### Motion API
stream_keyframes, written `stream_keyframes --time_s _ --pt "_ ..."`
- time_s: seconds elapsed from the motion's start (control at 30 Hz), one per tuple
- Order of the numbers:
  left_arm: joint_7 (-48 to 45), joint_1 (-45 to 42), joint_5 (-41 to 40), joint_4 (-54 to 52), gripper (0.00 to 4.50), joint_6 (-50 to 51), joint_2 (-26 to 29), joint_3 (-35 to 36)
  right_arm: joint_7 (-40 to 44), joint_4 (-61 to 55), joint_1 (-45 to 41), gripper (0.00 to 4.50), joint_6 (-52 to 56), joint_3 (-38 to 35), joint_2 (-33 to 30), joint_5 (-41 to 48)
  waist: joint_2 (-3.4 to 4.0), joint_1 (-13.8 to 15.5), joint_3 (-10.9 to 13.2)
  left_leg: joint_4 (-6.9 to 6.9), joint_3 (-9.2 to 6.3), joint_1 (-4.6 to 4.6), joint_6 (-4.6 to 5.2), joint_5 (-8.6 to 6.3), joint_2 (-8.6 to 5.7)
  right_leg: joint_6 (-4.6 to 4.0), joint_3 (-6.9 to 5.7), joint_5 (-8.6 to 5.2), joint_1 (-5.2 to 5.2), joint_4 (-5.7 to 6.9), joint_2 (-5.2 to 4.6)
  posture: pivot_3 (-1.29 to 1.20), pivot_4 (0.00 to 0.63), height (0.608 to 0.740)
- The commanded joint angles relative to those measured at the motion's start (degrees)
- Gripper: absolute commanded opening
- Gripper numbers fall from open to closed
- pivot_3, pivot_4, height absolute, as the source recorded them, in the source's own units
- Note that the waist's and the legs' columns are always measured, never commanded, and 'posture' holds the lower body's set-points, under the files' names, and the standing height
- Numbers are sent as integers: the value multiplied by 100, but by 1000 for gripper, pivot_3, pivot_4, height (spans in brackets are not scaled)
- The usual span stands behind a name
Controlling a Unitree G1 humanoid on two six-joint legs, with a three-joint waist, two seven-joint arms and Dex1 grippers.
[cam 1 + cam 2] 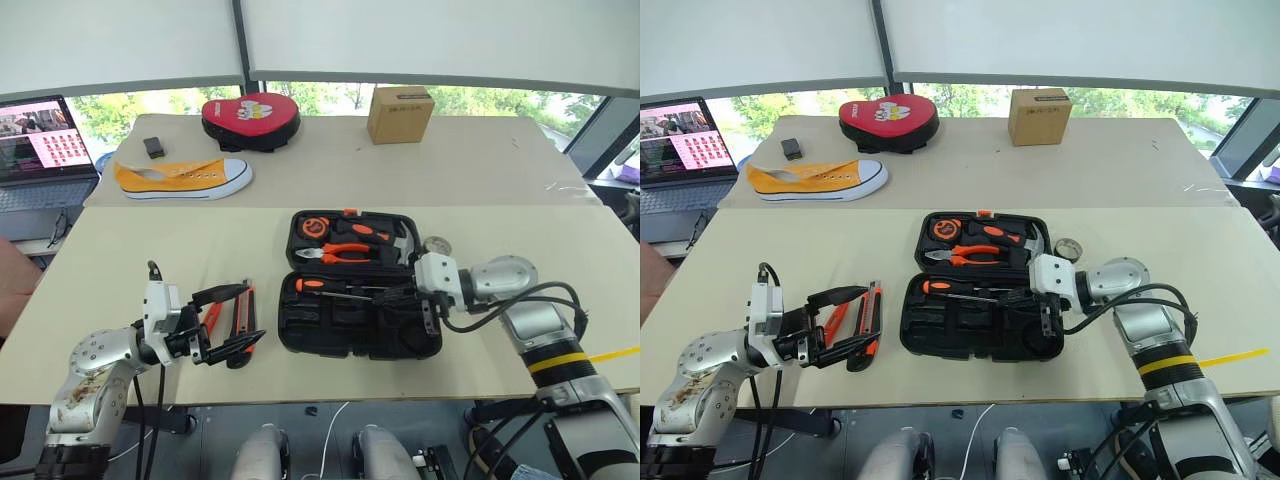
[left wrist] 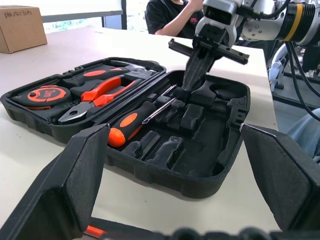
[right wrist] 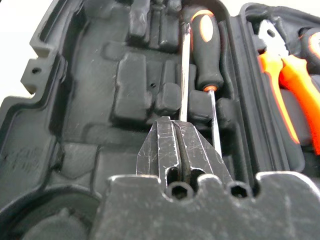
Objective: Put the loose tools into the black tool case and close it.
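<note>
Right hand (image 1: 412,294) has its fingers pressed together over the open black tool case (image 1: 360,283) on the bench (image 1: 150,250), beside a seated screwdriver (image 1: 335,286). Left hand (image 1: 232,318), fingers apart, hovers by the utility knife (image 1: 865,325).

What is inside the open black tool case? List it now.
Far half: tape measure, pliers, hammer. Near half: one orange-black screwdriver and a second thin shaft beside it; other recesses empty. The shut right gripper covers that shaft's end, so any grip is hidden.
</note>
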Motion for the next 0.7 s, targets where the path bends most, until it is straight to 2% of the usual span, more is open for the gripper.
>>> stream_keyframes --time_s 0.03,0.7 --pt "8 22 -4 -82 4500 -131 2 33 -71 -284 -23 37 257 -115 -2 189 0 0 0 0 0 0 0 0 0 0 0 0 0 0 0 0 150 740" --pt "18 54 38 -74 4500 -123 87 81 -405 691 -163 37 448 541 393 -576 -17 -40 -11 0 3 33 -4 2 3 -6 3 3 18 12 6 0 150 740"
